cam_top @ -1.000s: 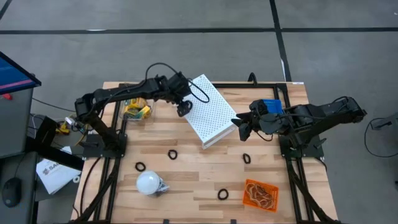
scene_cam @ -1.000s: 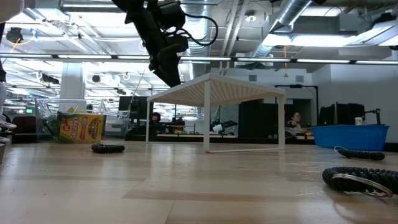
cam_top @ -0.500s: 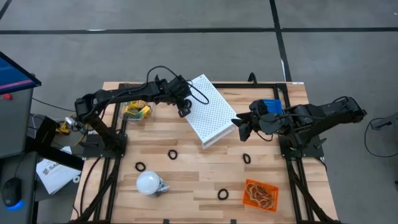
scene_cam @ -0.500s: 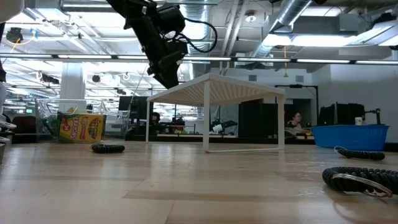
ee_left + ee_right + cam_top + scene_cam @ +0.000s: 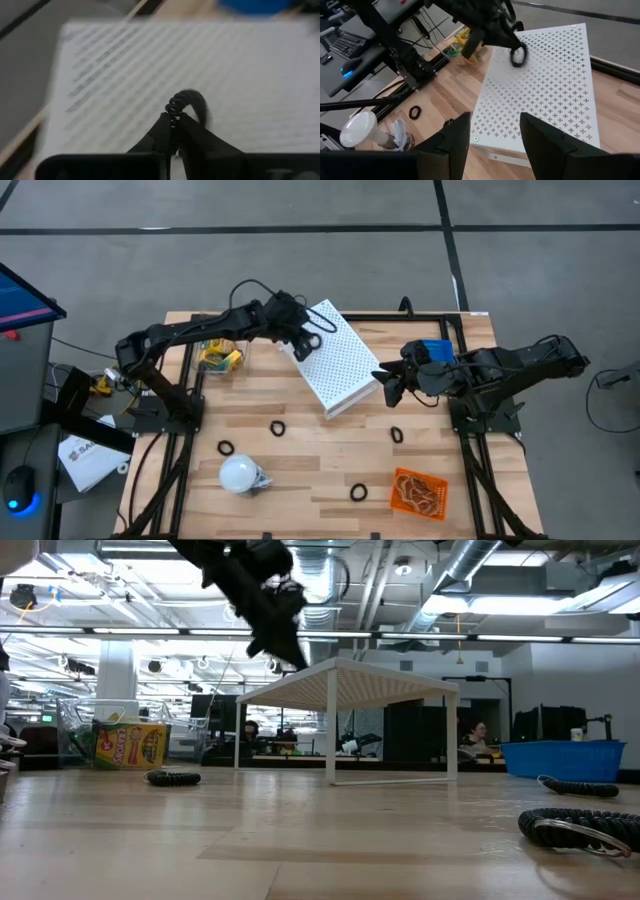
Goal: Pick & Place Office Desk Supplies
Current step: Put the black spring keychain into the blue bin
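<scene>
The left pincer (image 5: 302, 345) hangs above the far left part of the white perforated box (image 5: 345, 365), its fingers pressed together on a small black ring (image 5: 186, 106), a coiled loop that sticks out past the fingertips over the box's top. The right wrist view shows that ring (image 5: 518, 56) dangling just above the perforated surface. The right pincer (image 5: 384, 388) waits at the box's right side, fingers spread and holding nothing.

Yellow-and-green crayon boxes (image 5: 220, 357) lie near the worktop's (image 5: 300, 480) far left corner. More black rings lie on the wood: one (image 5: 277, 427) toward the middle, one (image 5: 226, 448) nearer the left edge, one (image 5: 396, 435) toward the right edge, one (image 5: 358, 493) by the near edge. Tan rubber-band loops (image 5: 418, 493) sit heaped near the near right corner. A white rounded bulb-like object (image 5: 241, 474) rests toward the near left.
</scene>
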`<state>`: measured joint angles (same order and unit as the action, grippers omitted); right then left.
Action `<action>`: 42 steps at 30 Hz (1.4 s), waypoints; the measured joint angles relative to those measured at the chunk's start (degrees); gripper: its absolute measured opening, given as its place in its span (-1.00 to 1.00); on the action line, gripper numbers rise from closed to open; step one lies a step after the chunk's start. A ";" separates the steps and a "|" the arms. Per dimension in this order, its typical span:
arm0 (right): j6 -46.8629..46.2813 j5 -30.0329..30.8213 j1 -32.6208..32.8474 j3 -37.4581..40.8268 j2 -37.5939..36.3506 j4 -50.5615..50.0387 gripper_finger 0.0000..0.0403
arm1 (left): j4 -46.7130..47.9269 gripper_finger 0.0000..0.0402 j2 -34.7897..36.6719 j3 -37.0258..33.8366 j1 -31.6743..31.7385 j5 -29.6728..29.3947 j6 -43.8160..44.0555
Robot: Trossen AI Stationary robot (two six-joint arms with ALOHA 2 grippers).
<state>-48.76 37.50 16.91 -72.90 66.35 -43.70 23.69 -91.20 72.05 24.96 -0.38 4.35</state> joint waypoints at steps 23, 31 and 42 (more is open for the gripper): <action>28.90 1.21 -0.57 -0.15 2.56 23.79 -0.16 | -26.73 -0.99 9.67 0.07 -24.44 -21.30 9.67; 30.90 1.03 -1.05 0.00 7.03 27.22 -0.05 | -27.85 -0.99 9.67 0.07 -25.32 -22.61 9.60; 31.20 5.43 -2.14 0.02 7.63 30.17 0.12 | -28.13 -0.99 9.67 0.07 -26.87 -22.58 9.65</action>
<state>-17.55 42.93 14.77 -72.88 73.97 -13.53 -4.44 -81.54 72.12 -1.90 -22.96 14.00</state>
